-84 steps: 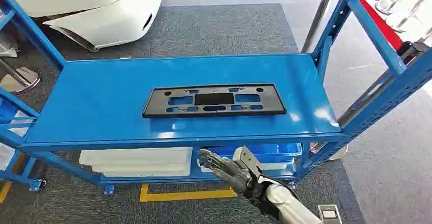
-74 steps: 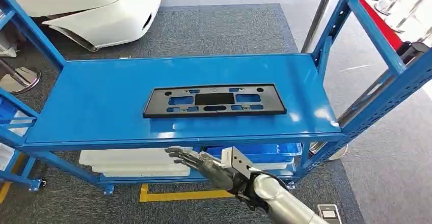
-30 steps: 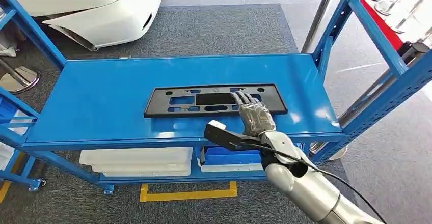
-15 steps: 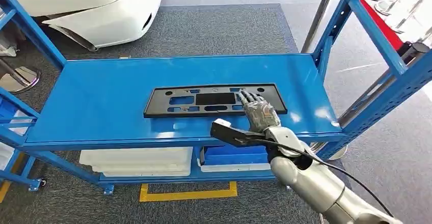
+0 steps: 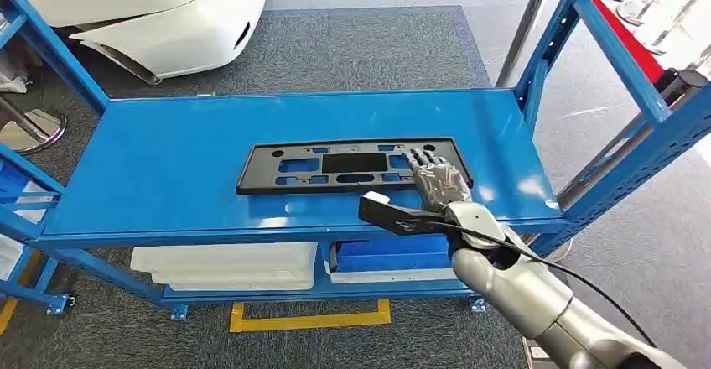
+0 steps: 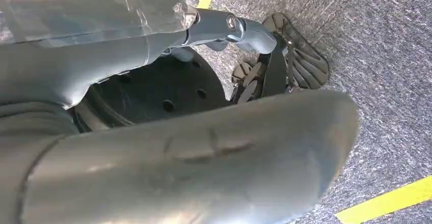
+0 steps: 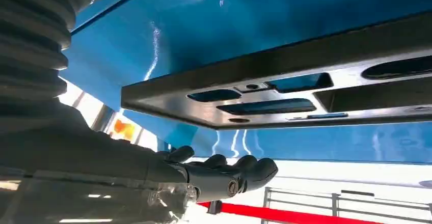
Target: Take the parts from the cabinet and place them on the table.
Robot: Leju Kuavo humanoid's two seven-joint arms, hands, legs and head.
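A long black plastic plate frame [image 5: 335,166] with several cut-outs lies flat in the middle of the blue cabinet shelf [image 5: 168,168]. My right hand [image 5: 438,181] reaches over the shelf's front edge and lies flat over the frame's right end, fingers stretched out and holding nothing. In the right wrist view the frame [image 7: 305,81] is close beyond the straight fingers [image 7: 224,175]; I cannot tell whether they touch it. My left hand [image 6: 239,28] hangs over the grey carpet, fingers loosely extended and holding nothing.
Blue uprights [image 5: 616,59] frame the shelf on the right and on the left [image 5: 50,50]. Below the shelf sit a white tray [image 5: 226,266] and a blue bin [image 5: 390,256]. A white car bumper [image 5: 168,25] lies behind. Yellow tape [image 5: 310,314] marks the floor.
My right hand rose from below the shelf's front edge onto the shelf, then slid right along the frame to its right end. The frame has not moved.
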